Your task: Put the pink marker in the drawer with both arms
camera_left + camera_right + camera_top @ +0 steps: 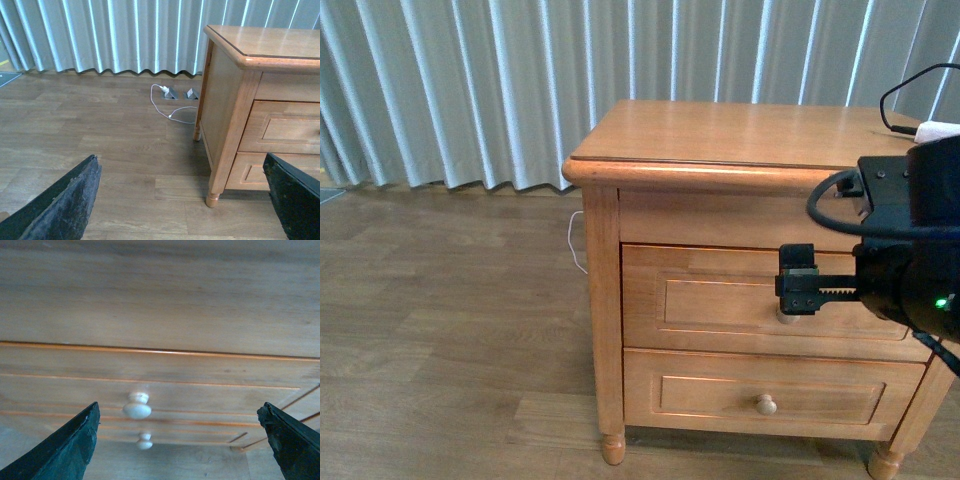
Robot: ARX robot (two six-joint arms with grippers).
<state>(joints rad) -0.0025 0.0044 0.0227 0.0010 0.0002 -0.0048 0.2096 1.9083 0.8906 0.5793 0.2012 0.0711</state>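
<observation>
The honey-coloured cabinet stands ahead with its uppermost drawer closed. My right gripper is open and hovers just in front of that drawer, over its round knob. In the right wrist view the knob sits between the spread fingers, nearer one side, and the gripper is empty. My left gripper is open and empty, high up and well back from the cabinet. The pink marker is out of view.
The lower drawer with its knob is closed. A white adapter with a black cable lies at the cabinet top's far right. A white cord and floor sockets lie by the curtain.
</observation>
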